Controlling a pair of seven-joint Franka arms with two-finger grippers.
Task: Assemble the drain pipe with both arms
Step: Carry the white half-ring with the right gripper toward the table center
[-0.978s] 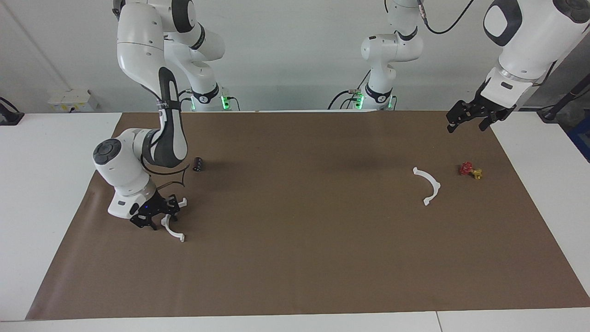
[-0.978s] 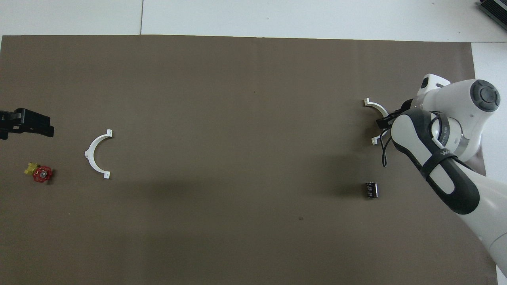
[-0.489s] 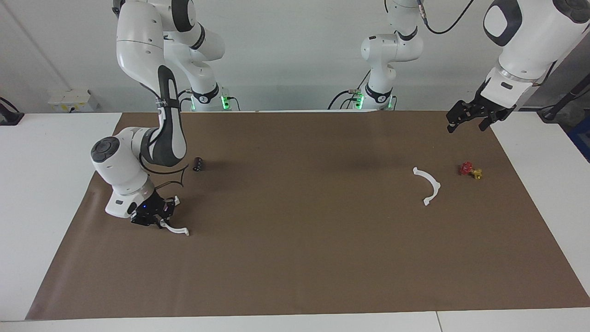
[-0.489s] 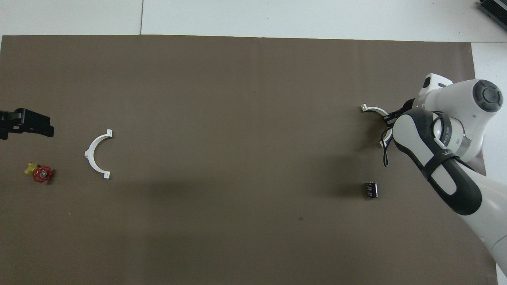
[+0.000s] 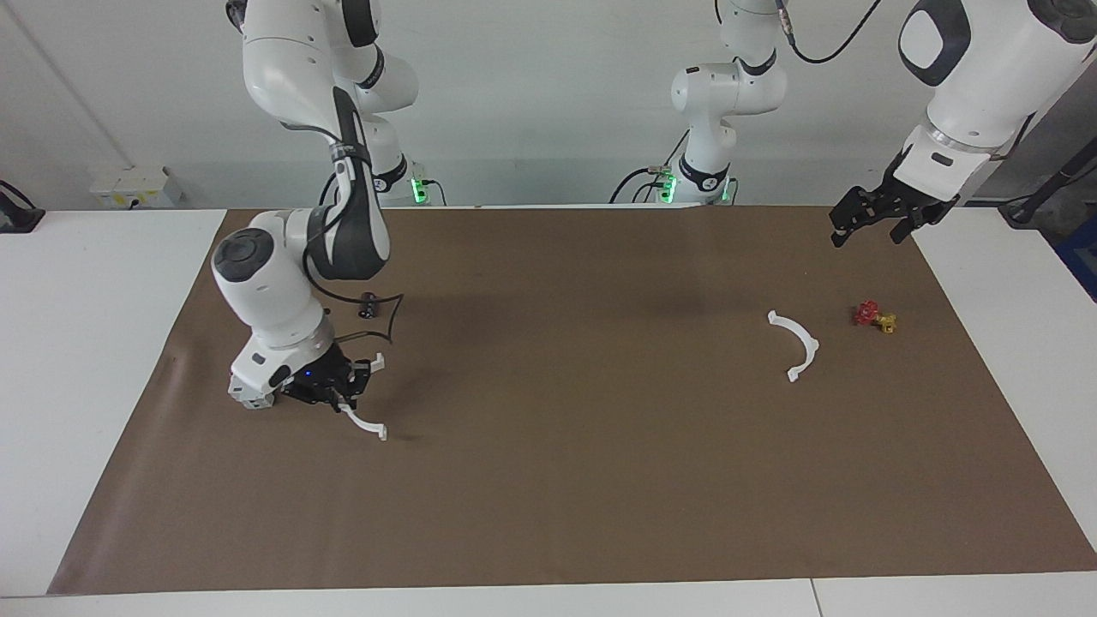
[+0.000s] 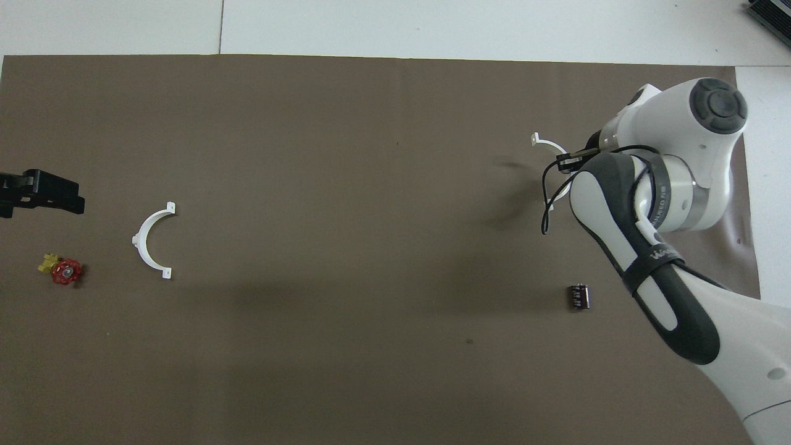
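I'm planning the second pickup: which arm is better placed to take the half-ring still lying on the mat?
Left, probably. The left gripper hangs open and empty at the free half-ring's end of the table, while the right gripper is shut on the other half-ring at the right arm's end.

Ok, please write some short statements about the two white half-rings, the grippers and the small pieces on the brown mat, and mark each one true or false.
1. The right gripper is shut on one thin white plastic half-ring. True.
2. The other white half-ring is held by the left gripper. False: it lies alone on the brown mat.
3. The left gripper is open. True.
4. The small red-and-yellow piece lies beside the right gripper. False: it lies toward the left arm's end.
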